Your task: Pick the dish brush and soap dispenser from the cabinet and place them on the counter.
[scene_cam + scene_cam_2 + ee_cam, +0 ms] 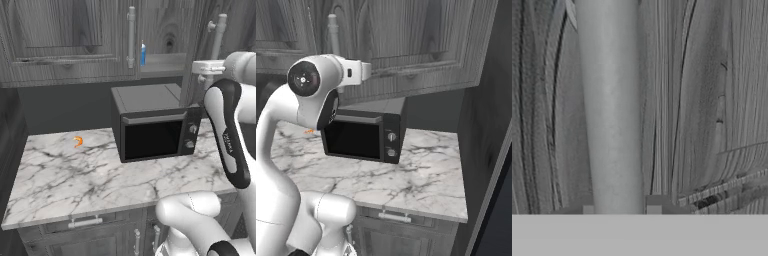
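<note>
Left base view: cabinet (65, 40) across the top, right door swung open; counter (70, 175) below, bearing microwave (155, 125); soap dispenser (143, 54) on the inner shelf, top centre. Hand view: fingers (620, 207) closed narrowly around the silver handle (609, 105).

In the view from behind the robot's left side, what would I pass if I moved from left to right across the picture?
Small orange curled item on the counter → microwave → the robot's white arm. Higher up: a silver cabinet handle → the blue soap dispenser → a second handle.
</note>
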